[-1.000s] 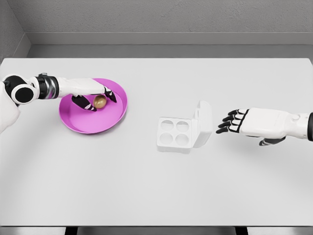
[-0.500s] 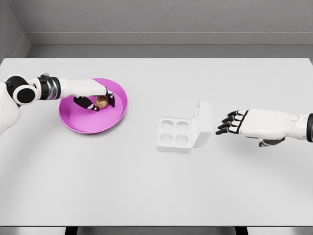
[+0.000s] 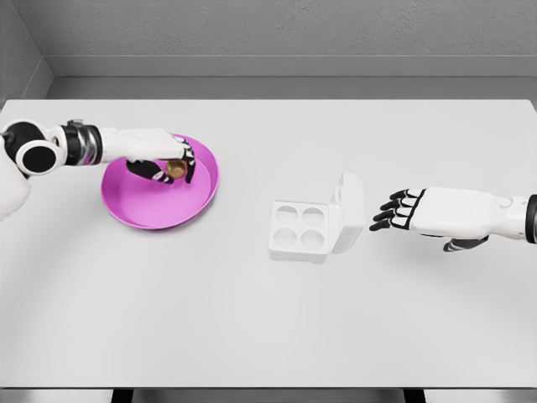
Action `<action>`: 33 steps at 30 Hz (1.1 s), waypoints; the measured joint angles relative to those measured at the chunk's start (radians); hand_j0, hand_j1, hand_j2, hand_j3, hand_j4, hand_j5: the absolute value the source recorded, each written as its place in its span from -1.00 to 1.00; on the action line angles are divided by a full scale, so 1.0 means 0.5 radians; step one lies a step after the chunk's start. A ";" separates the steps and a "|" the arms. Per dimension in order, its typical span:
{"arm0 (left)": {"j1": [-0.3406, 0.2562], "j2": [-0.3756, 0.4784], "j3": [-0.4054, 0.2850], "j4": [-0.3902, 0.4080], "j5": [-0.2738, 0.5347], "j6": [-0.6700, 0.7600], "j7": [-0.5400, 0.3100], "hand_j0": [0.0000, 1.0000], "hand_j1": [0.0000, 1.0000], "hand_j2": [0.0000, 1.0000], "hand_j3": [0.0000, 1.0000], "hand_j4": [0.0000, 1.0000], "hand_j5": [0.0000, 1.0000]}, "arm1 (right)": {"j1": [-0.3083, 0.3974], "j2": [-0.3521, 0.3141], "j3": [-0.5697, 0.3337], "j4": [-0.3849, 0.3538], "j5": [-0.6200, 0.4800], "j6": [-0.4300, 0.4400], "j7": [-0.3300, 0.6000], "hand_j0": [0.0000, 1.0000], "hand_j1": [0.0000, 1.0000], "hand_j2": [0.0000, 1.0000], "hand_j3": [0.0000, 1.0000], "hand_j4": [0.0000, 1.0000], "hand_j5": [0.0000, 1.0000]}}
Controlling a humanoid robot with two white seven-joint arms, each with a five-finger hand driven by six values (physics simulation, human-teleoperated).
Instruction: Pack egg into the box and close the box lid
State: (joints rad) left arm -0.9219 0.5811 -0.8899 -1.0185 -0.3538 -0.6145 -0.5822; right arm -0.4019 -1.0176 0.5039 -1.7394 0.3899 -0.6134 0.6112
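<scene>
A brown egg is held in my left hand, whose fingers are curled around it just above the far part of the magenta bowl on the table's left. The white egg box sits mid-table with four empty round cups and its lid standing open on the right side. My right hand hovers open just right of the lid, fingers pointing toward it, not touching.
The white table spans the whole view, with a grey wall behind its far edge. Between the bowl and the box lies bare tabletop.
My left hand closed on the egg and lifted it slightly up and toward the far rim of the bowl. The right hand has stayed in place.
</scene>
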 measured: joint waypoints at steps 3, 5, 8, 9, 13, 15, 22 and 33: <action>0.000 0.012 0.000 -0.176 0.019 0.000 0.005 -0.29 -0.29 -0.29 -0.29 -0.29 -0.29 | 0.000 0.000 0.001 0.000 0.000 0.000 0.000 1.00 1.00 1.00 1.00 1.00 1.00; 0.000 0.015 -0.001 -0.271 0.027 0.000 0.008 -0.29 -0.29 -0.29 -0.29 -0.29 -0.29 | 0.000 0.000 0.002 0.000 0.000 0.000 0.000 1.00 1.00 1.00 1.00 1.00 1.00; 0.000 0.016 -0.002 -0.402 0.034 0.000 0.015 -0.28 -0.28 -0.28 -0.28 -0.28 -0.28 | 0.000 0.000 0.003 0.000 0.000 0.000 0.000 1.00 1.00 1.00 1.00 1.00 1.00; 0.000 0.015 -0.004 -0.440 0.036 0.000 0.016 -0.28 -0.28 -0.28 -0.28 -0.28 -0.28 | 0.000 0.000 0.003 0.000 0.000 0.000 0.000 1.00 1.00 1.00 1.00 1.00 1.00; -0.006 -0.028 -0.070 -0.583 0.036 -0.001 0.018 -0.28 -0.28 -0.28 -0.28 -0.28 -0.28 | 0.003 0.000 0.003 0.000 0.000 0.000 0.000 1.00 1.00 1.00 1.00 1.00 1.00; -0.009 -0.096 -0.120 -0.619 0.036 -0.001 0.018 -0.28 -0.28 -0.28 -0.28 -0.28 -0.28 | 0.000 0.000 0.003 0.000 0.000 0.000 0.000 1.00 1.00 1.00 1.00 1.00 1.00; 0.000 -0.295 -0.215 -0.603 0.026 -0.002 0.003 -0.27 -0.27 -0.27 -0.27 -0.27 -0.27 | 0.000 -0.002 0.002 0.000 0.000 0.000 0.000 1.00 1.00 1.00 1.00 1.00 1.00; 0.000 -0.405 -0.233 -0.428 0.018 0.000 -0.001 -0.21 -0.21 -0.21 -0.21 -0.21 -0.21 | 0.000 -0.003 0.002 0.000 0.000 0.000 0.000 1.00 1.00 1.00 1.00 1.00 1.00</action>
State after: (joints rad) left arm -0.9219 0.3788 -1.0065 -1.2323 -0.3447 -0.6145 -0.5828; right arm -0.4019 -1.0189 0.5049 -1.7394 0.3899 -0.6134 0.6112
